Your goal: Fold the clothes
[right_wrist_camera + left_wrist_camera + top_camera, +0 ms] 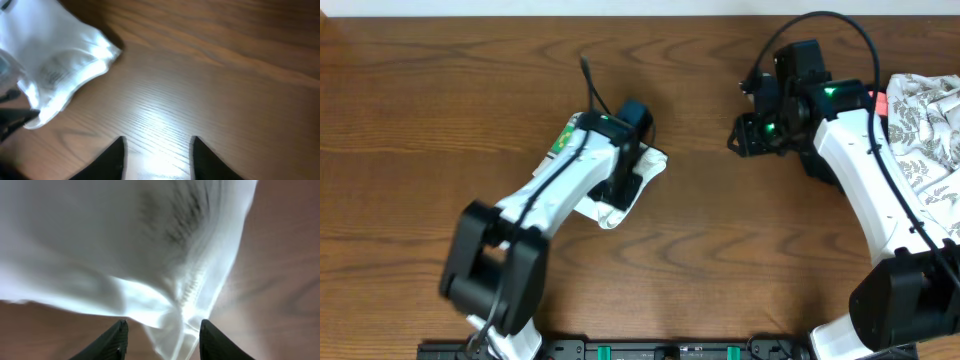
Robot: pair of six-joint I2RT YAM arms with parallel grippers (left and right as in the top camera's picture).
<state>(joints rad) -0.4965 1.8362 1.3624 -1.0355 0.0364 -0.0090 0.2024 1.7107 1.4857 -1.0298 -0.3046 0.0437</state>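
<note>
The white T-shirt (608,212) lies as a small folded bundle left of the table's middle, mostly covered by my left arm. My left gripper (623,183) is low over it and open. In the left wrist view the white cloth (125,245) fills the top, and a fold of it hangs between the spread fingers (161,339). My right gripper (745,135) is open and empty above bare wood to the shirt's right. In the right wrist view the fingers (156,157) are apart, with the shirt and its neck label (55,75) at the upper left.
A white cloth with a grey leaf pattern (930,130) lies at the table's right edge, behind my right arm. Dark wooden table (440,80) runs all around the shirt. A black rail (670,350) runs along the front edge.
</note>
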